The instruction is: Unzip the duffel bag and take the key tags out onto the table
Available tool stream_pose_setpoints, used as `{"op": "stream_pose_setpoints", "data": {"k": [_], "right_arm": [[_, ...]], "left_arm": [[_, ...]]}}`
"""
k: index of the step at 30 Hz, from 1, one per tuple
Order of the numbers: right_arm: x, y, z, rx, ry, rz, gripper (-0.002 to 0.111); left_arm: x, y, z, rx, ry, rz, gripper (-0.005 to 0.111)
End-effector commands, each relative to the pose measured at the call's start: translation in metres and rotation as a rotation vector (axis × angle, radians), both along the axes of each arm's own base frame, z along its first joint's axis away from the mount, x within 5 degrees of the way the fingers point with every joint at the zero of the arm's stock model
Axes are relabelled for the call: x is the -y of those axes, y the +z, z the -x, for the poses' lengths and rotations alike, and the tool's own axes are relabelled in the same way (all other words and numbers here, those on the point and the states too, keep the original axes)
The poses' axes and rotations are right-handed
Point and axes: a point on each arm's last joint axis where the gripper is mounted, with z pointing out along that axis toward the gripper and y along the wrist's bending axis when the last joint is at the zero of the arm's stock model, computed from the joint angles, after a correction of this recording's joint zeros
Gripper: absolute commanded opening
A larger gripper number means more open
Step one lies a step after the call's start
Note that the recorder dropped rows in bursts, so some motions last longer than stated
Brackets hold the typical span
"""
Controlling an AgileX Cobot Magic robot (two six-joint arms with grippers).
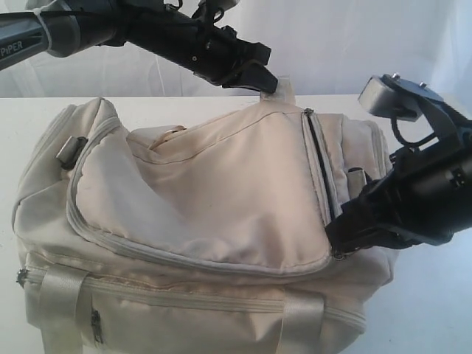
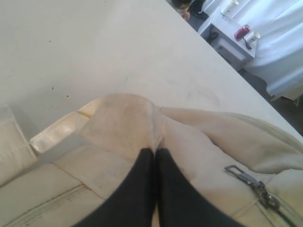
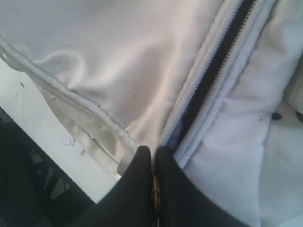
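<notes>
I watch from my remote station as a broad white table (image 1: 435,310) carries a single load: a cream-beige duffel bag (image 1: 221,192), resting directly on the surface and filling most of the exterior view. Bare tabletop shows behind the bag, along its left side and past its right end. In my left wrist view, the plain surface beyond the bag bears a few dark specks (image 2: 52,88) and runs to a straight edge.

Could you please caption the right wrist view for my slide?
Right claw pinched shut at the partly opened zipper of the duffel bag.
</notes>
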Motion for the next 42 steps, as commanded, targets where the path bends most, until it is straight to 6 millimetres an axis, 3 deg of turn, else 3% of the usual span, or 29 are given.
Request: {"op": "stream_pose_setpoints", "data": {"k": [1,9,13,18,21,24,28,33,37,42], "right_arm": [[-0.011,-0.012,0.016,-0.081,0.093,-0.026,0.000],[-0.015,-0.017,0.021,-0.106,0.123,-0.028,0.000],[-0.015,-0.017,0.021,-0.101,0.135,-0.023,0.004],[-0.015,-0.016,0.021,-0.099,0.135,-0.024,0.036],[-0.015,-0.013,0.020,-0.088,0.136,-0.023,0.051],[-0.015,-0.004,0.016,-0.057,0.138,-0.024,0.056],[-0.010,0.022,0.010,0.045,0.121,0.040,0.056],[0.004,0.050,0.002,0.135,-0.019,0.178,0.055],[0.010,0.053,0.001,0.150,-0.050,0.238,0.055],[0.014,0.052,-0.002,0.163,-0.088,0.272,0.055]], "left_arm": [[-0.004,0.012,-0.005,0.052,0.069,0.024,0.000],[-0.006,0.009,-0.005,0.020,0.096,0.008,0.001],[-0.006,0.011,-0.003,0.012,0.080,0.002,0.020],[-0.008,0.009,0.000,0.001,0.037,-0.022,0.054],[-0.015,0.016,0.002,0.021,0.038,-0.036,0.058],[-0.024,0.033,0.009,0.050,0.031,-0.054,0.058],[-0.033,0.048,0.031,0.041,-0.092,-0.152,0.057],[-0.042,0.045,0.057,-0.055,-0.193,-0.233,0.054],[-0.054,0.062,0.090,-0.056,-0.216,-0.229,0.054],[-0.065,0.082,0.149,-0.043,-0.260,-0.179,0.054]]}}
